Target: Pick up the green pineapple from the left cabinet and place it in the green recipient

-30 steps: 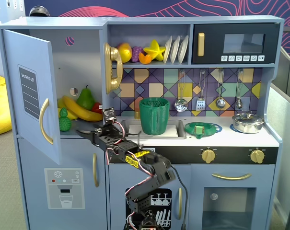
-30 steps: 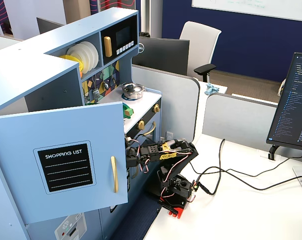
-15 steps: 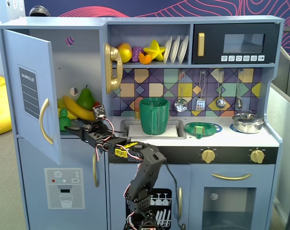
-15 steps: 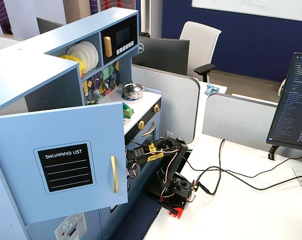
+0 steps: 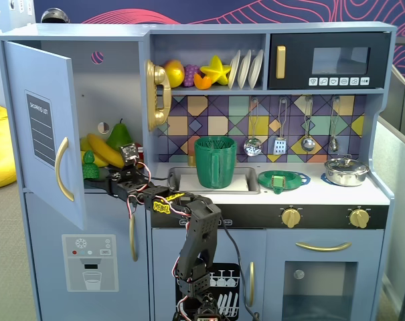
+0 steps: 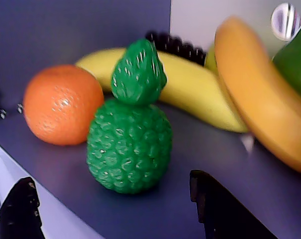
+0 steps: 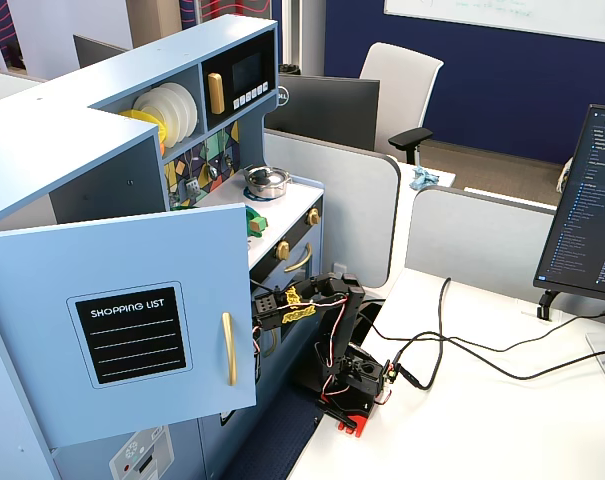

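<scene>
The light-blue cupboard (image 5: 45,127) stands open. On its shelf the pineapple (image 6: 129,144) sits upright, bumpy glossy green plastic with a leafy crown, beside an orange (image 6: 62,104) and a banana (image 6: 190,92). The tool (image 6: 115,209) waits just before it, fingers apart.

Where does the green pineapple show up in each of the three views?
Fixed view facing the kitchen: green pineapple at left on the open cabinet's shelf, beside the bananas.
Wrist view: centre, upright, the bananas behind it.
Fixed view from the side: not visible; the cabinet door blocks the shelf.
Shared landmark: that door's shopping-list panel.
</scene>
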Controlling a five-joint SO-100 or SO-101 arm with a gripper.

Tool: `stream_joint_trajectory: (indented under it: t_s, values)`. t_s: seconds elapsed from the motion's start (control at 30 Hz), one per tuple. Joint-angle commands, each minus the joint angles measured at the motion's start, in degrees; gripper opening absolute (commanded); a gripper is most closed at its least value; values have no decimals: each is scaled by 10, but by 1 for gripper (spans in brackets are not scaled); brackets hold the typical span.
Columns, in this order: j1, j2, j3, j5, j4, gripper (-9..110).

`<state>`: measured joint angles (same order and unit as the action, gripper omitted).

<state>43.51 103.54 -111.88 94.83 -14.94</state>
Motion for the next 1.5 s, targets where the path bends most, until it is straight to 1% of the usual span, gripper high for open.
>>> stream_joint_trajectory:
  t_s: [0.0, 0.47, 0.8, 1.27, 1.33, 1.37, 1.4, 1.47]
  values:
    - [-17, -19, 89, -4, 21, 32]
    - [-18, -95, 165, -33, 48, 31]
    - [-8, -155, 221, -48, 44, 31]
    - [-11, -279, 369, -47, 63, 30]
    - [-11, -295, 387, -45, 69, 27]
    - [-11, -301, 393, -39, 72, 23]
    - [-11, -305, 397, -39, 74, 17]
    - [-11, -306, 401, -42, 85, 1]
